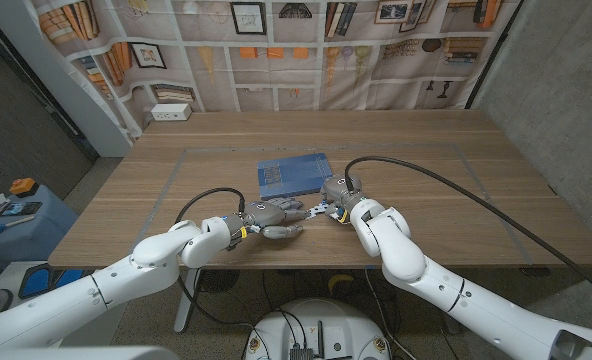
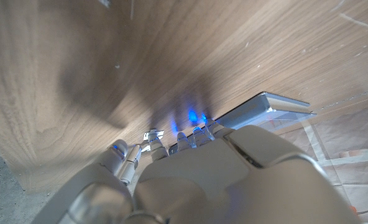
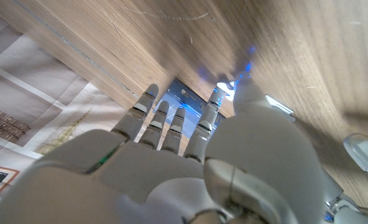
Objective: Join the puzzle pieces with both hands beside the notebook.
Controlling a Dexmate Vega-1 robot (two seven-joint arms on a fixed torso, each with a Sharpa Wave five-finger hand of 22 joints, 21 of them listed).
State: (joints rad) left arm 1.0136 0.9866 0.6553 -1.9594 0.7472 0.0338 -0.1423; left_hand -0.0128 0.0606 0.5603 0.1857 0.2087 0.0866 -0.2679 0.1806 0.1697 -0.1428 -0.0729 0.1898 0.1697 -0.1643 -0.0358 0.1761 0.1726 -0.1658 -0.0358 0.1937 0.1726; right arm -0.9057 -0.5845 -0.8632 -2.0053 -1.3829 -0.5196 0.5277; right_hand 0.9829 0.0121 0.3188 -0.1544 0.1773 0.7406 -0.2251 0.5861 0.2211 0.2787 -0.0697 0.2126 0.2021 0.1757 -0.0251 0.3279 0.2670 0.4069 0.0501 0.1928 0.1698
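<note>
Wooden tabletop (image 1: 126,200) fills the scene, its grain running side to side in the head view. Nearest the robot, the two hands meet close to the table's front edge — the left hand (image 1: 273,216) reaches in from the left with fingers open and extended, the right hand (image 1: 338,194) comes from the right, fingers bent downward. Between their fingertips sits something small and pale, likely the puzzle pieces (image 1: 316,211), too small to tell their shape or long axis; the right hand grips it; whether the left hand grips it too cannot be told. Just beyond the hands lies a blue notebook (image 1: 294,175), closed and flat, its long side running left to right — it also shows past the fingers (image 3: 171,127) in the right wrist view.
</note>
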